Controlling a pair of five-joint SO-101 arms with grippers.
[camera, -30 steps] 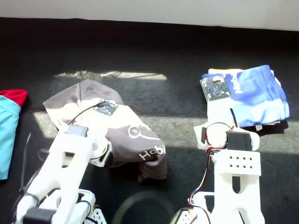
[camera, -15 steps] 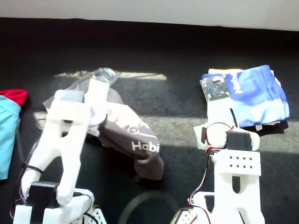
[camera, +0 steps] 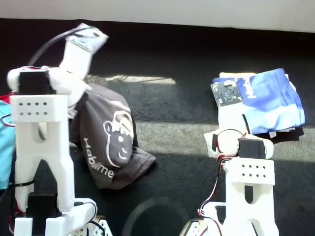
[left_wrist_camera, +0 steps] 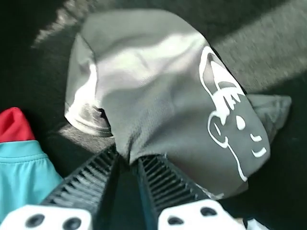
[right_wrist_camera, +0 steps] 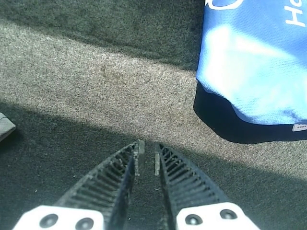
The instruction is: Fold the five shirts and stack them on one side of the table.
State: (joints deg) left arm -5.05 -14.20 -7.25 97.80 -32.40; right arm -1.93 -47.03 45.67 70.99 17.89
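A grey shirt (camera: 110, 142) with a white printed face hangs from my raised left arm (camera: 37, 108), its lower part bunched on the dark table. In the left wrist view my left gripper (left_wrist_camera: 127, 160) is shut on the grey shirt (left_wrist_camera: 158, 100) at its edge. A folded blue shirt (camera: 273, 101) tops a stack at the right, with a dark shirt (camera: 285, 132) under it. My right gripper (right_wrist_camera: 146, 155) hovers low over bare table beside the blue shirt (right_wrist_camera: 254, 62), fingers together and holding nothing.
A teal shirt (camera: 7, 142) with a red piece (camera: 17, 101) lies at the left edge, close to the left arm; the left wrist view shows the teal shirt (left_wrist_camera: 24, 172) too. The black table (camera: 182, 123) is sunlit between the grey shirt and the stack.
My left arm has risen and swung back to the left, pulling the grey shirt up and leftward, so its printed face now shows. The right arm has not moved.
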